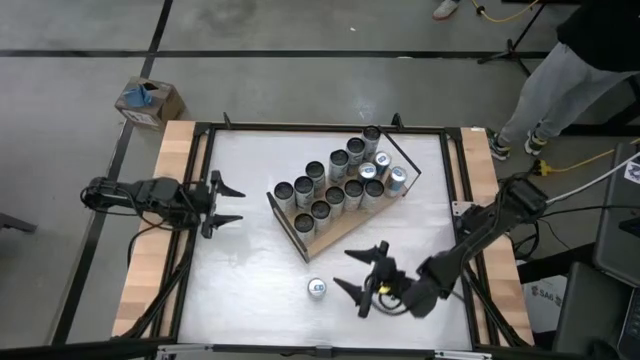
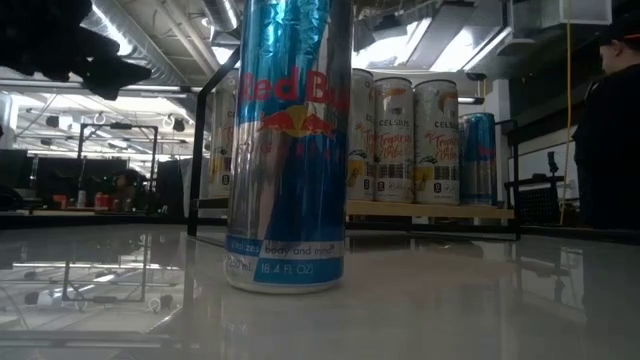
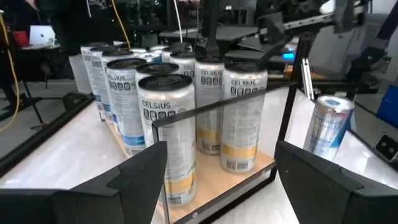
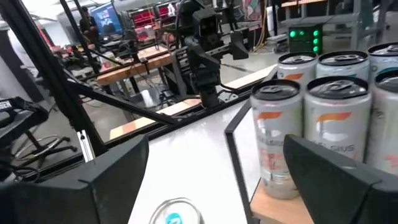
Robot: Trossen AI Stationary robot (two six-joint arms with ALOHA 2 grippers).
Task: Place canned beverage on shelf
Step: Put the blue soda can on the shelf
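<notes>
We are seeing the white table (image 1: 260, 270) filling the middle of the high view. At its centre the light-brown wood-grain shelf (image 1: 335, 238) is lying diagonally, crowded with upright silver cans (image 1: 330, 190). Lower centre, a blue-and-silver beverage can (image 1: 317, 289) is standing alone, beside the right gripper (image 1: 361, 279), fingers spread. Left of centre, the left gripper (image 1: 230, 204) is hovering with fingers apart, empty.

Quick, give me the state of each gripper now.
Left gripper: jaws open, holding nothing.
Right gripper: jaws open, holding nothing, beside the loose can.
</notes>
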